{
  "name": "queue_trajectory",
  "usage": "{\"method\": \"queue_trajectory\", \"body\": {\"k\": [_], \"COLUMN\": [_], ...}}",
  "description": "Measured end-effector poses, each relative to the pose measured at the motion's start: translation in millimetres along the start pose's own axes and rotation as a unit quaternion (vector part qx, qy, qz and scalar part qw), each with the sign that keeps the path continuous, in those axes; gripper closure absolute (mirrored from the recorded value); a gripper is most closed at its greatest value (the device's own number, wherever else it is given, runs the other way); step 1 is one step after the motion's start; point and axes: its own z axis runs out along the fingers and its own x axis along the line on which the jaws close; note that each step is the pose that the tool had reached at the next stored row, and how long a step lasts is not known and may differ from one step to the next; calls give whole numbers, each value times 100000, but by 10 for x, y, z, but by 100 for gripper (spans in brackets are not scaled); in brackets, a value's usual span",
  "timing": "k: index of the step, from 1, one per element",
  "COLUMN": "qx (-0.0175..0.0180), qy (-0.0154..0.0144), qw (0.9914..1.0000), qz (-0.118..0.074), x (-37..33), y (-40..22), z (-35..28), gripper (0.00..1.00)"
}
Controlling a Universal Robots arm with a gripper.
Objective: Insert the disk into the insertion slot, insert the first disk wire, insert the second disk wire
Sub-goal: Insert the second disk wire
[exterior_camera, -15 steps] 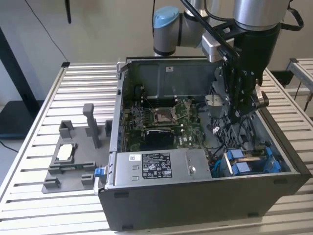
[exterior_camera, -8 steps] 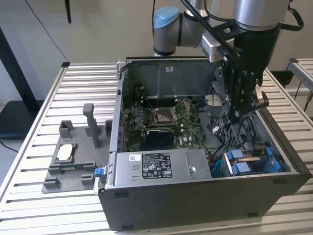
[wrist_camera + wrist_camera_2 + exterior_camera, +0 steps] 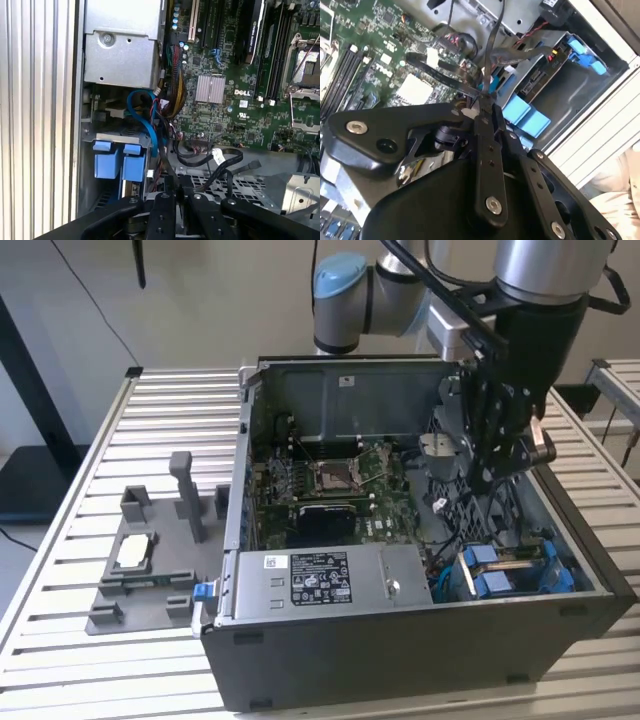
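The disk (image 3: 497, 583), in its blue carrier, sits in the insertion slot (image 3: 570, 95) at the case's front corner on the exterior view's right. Its blue tabs (image 3: 117, 160) stick out of the cage. My gripper (image 3: 487, 480) hangs inside the case, above the perforated metal floor and a little behind the slot. In both wrist views the gripper (image 3: 482, 107) (image 3: 177, 192) is shut on a thin black wire (image 3: 492, 50) that runs from the fingertips toward the cable bundle beside the cage. Where the wire ends is hidden.
A silver power supply (image 3: 320, 580) with a white sticker lies along the case's front. The green motherboard (image 3: 330, 480) fills the middle. A blue cable (image 3: 147, 125) loops beside the slot. A grey fixture (image 3: 150, 560) stands on the slatted table (image 3: 100, 440) outside the case.
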Motion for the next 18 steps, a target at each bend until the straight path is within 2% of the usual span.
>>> {"method": "queue_trajectory", "body": {"k": [9, 18], "qx": [-3119, -6157], "qy": [-278, -558], "qw": [99951, 99809], "qz": [-12, -24], "x": [91, 196], "y": [-141, -278], "z": [32, 72], "gripper": [84, 84]}}
